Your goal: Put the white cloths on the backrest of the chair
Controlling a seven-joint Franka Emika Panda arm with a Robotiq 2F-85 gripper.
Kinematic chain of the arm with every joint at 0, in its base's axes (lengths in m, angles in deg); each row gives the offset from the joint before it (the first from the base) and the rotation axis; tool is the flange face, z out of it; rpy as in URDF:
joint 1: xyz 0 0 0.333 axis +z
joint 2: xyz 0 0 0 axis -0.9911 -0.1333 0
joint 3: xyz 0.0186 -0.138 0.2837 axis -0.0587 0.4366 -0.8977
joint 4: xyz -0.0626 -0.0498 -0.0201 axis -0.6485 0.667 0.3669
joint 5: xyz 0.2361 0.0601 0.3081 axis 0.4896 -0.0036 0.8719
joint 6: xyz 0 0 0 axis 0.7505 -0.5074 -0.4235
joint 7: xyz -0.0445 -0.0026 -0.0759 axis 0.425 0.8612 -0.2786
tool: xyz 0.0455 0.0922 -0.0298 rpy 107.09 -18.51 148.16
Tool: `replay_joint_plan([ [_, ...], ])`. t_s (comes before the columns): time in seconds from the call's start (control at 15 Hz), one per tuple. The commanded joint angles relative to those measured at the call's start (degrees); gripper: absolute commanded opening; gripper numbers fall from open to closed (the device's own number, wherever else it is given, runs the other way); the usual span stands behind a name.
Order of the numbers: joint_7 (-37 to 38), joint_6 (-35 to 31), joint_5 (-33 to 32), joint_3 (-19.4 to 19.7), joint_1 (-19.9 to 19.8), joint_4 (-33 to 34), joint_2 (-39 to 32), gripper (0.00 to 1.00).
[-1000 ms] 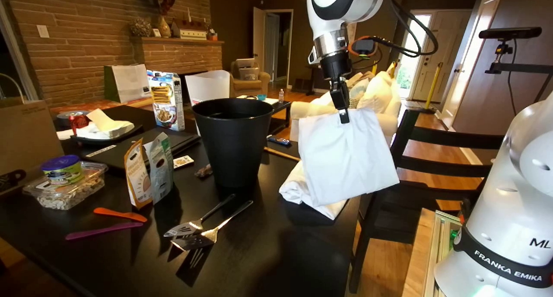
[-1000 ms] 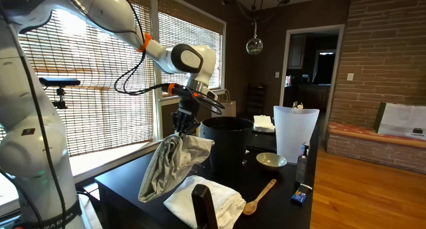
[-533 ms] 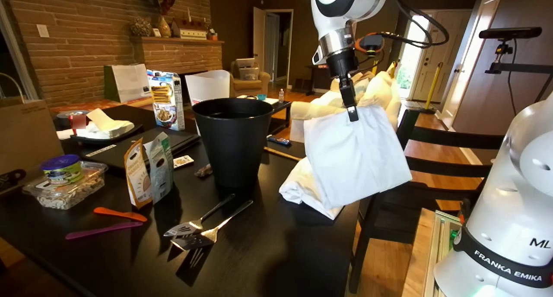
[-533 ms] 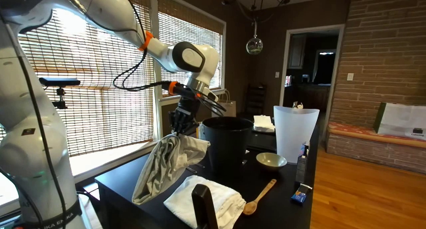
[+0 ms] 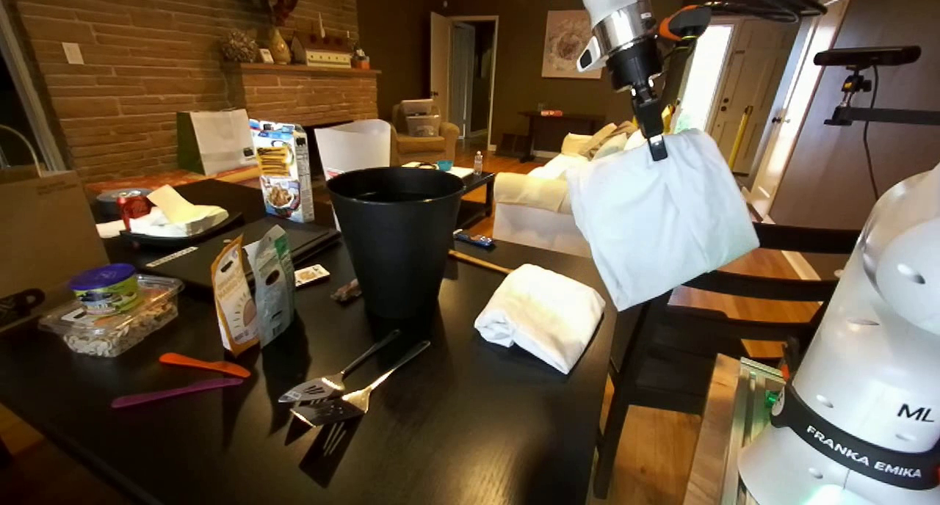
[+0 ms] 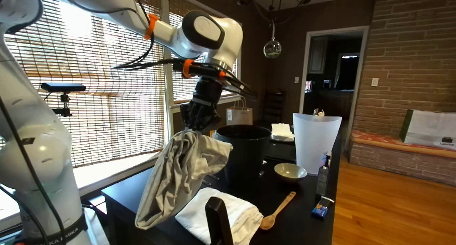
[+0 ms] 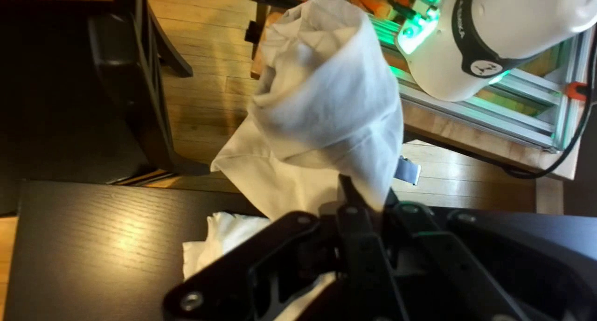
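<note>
White cloth (image 5: pixel 661 222), clamped in tool (image 5: pixel 658 150), has risen and shifted toward the ladder-back chair (image 5: pixel 683 365); backrest (image 5: pixel 771 286) drape looks next. Second cloth (image 5: pixel 547 310) still lies folded on the counter (image 5: pixel 514 424) near its edge.

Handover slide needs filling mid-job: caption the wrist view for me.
Claw gripping one white cloth, the other cloth partly hidden on the table below, dark chair at picture left.

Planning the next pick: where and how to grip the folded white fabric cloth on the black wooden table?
Probably the plump middle of the folded cloth, pinched from above: it lies thick, top uncovered, underside on the table; the tall black tapered bin stands to one side.
</note>
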Motion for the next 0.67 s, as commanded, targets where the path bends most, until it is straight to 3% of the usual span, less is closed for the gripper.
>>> replay_joint_plan([
  [0.0,-2.9,3.2,-6.8,1.5,-1.1,0.2,3.3,0.02],
  [0.2,-3.5,4.1,-9.0,2.9,-1.6,0.0,4.4,0.02],
  [0.27,-2.1,2.8,-7.2,2.9,-1.0,0.2,2.9,0.10],
  [0.53,-2.4,3.2,-7.5,3.4,-1.2,0.2,3.3,0.10],
  [0.6,-2.4,3.2,-7.5,3.4,-1.1,0.2,3.3,0.02],
])
